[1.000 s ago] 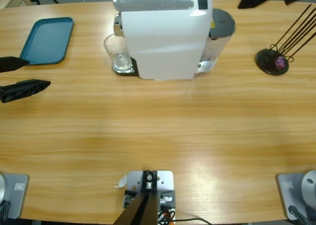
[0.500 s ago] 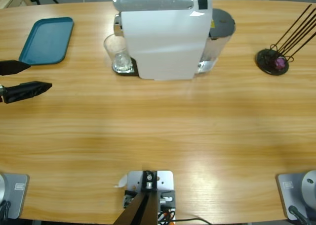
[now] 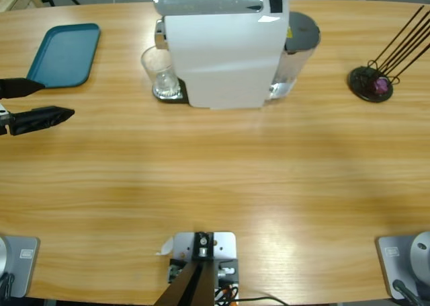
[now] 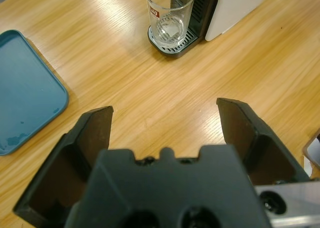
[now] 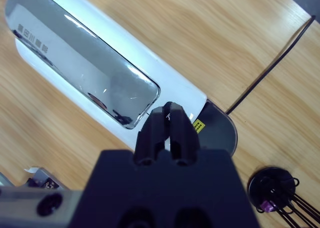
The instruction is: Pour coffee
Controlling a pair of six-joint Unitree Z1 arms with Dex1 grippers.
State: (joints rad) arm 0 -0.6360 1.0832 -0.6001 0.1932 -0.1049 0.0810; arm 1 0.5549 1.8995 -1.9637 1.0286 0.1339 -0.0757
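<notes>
1. On the long wooden table [image 3: 222,178], the white coffee machine [image 3: 225,50] is standing at the far middle, its chrome top showing in the right wrist view.
2. The teal tray [image 3: 64,56] is lying at the far left of the high view.
3. The left gripper [image 3: 50,101] is hovering at the left edge near the tray, jaws wide apart, holding nothing.
4. The right gripper [image 5: 169,119] is hanging above the machine, jaws pressed together.
5. The black stick holder [image 3: 371,83] is sitting at the right.
6. The clear glass [image 4: 170,16] is standing on the machine's drip grate [image 4: 172,41]; no coffee is showing in it.
</notes>
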